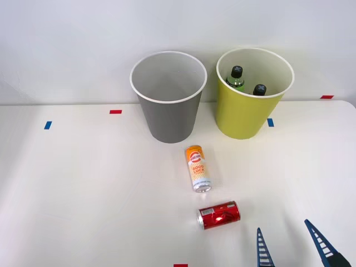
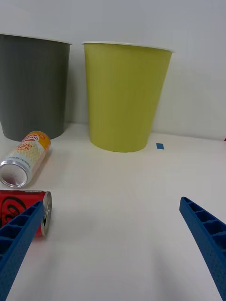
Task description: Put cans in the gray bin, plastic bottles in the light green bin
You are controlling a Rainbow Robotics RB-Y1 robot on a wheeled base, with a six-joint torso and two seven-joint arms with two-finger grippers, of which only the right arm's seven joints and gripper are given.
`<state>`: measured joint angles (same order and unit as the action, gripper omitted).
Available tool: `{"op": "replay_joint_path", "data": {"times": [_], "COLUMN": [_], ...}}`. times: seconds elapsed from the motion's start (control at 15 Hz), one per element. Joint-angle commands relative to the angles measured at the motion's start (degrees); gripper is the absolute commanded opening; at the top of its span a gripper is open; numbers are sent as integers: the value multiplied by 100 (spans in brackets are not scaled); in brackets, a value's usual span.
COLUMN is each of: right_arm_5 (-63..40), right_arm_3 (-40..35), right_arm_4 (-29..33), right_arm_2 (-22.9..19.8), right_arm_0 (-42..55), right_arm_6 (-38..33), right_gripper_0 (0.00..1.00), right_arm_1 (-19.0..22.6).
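Observation:
Two cans lie on their sides on the white table: a shiny red can (image 1: 219,214) (image 2: 24,210) and, farther back, a slimmer orange-and-white can (image 1: 198,168) (image 2: 26,153). Behind them stand the gray bin (image 1: 168,101) (image 2: 34,87) and, to its right, the light green bin (image 1: 251,108) (image 2: 125,96). Two green-tinted plastic bottles with black caps (image 1: 236,77) (image 1: 259,89) stand inside the light green bin. My right gripper (image 1: 288,243) (image 2: 113,244) is open at the table's near right, just right of the red can, with nothing between its fingers.
Small red tape marks (image 1: 115,112) (image 1: 327,97) and blue tape marks (image 1: 48,125) (image 1: 270,122) (image 2: 160,146) dot the table. Another red mark (image 1: 181,265) sits at the near edge. A plain white wall stands behind the bins.

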<state>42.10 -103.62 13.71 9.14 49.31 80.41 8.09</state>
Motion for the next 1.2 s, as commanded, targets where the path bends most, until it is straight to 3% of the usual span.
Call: {"op": "replay_joint_path", "data": {"times": [0.07, 1.2], "right_arm_5": [0, 0], "right_arm_3": [0, 0], "right_arm_4": [0, 0], "right_arm_2": [0, 0], "right_arm_0": [0, 0], "right_arm_6": [1, 1], "right_gripper_0": [100, 100], "right_arm_1": [0, 0]}}
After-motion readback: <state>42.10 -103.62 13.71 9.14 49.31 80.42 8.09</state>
